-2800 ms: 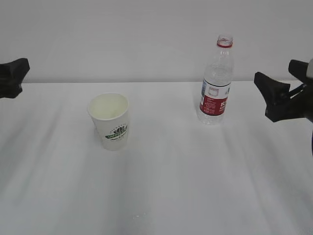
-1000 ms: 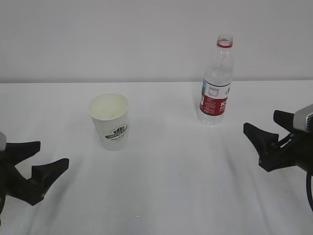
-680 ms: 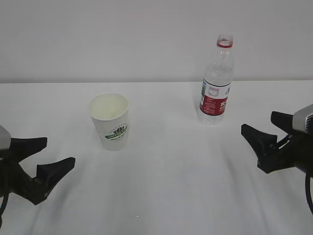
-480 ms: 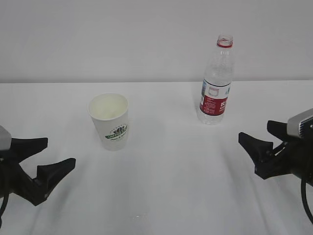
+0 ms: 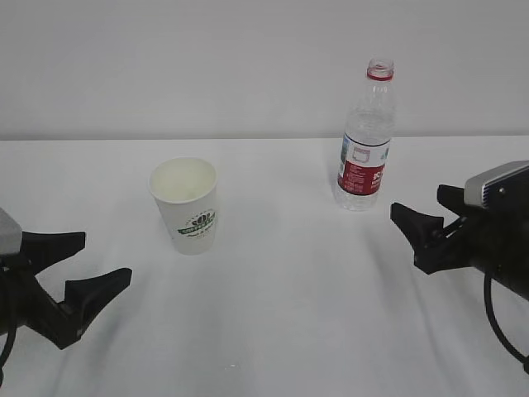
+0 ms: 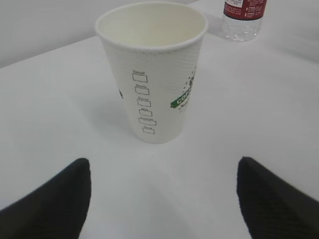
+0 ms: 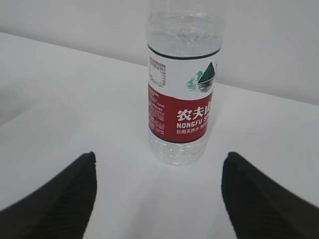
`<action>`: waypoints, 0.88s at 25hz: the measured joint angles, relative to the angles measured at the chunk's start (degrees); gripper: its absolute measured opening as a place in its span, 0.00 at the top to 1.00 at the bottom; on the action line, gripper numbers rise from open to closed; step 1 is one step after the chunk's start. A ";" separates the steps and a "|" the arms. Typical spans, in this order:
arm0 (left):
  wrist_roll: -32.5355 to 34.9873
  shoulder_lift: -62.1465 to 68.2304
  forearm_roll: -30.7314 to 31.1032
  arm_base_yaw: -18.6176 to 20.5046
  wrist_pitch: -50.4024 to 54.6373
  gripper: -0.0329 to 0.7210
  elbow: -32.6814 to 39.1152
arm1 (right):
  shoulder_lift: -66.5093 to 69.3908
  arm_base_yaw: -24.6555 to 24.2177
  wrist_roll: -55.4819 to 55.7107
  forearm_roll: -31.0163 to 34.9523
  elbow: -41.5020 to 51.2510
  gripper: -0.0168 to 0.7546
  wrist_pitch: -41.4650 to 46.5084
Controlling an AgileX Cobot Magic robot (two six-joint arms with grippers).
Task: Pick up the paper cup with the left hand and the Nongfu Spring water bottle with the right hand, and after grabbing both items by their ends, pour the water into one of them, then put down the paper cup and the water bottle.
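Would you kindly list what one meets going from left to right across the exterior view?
Black two-finger left gripper → small white paper cup with a green logo → tall clear plastic water bottle with a red-and-white label → black two-finger right gripper.

Exterior faces table from front; wrist views look low, close along it
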 joint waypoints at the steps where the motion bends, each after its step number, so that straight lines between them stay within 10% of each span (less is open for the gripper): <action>1: 0.00 0.00 0.00 0.00 0.00 0.05 -0.04 | 0.56 0.00 0.00 0.00 -0.58 0.21 0.00; 22: 0.00 0.00 0.04 0.00 0.00 0.08 -0.18 | 14.63 0.00 2.31 -2.87 -15.36 0.21 -0.09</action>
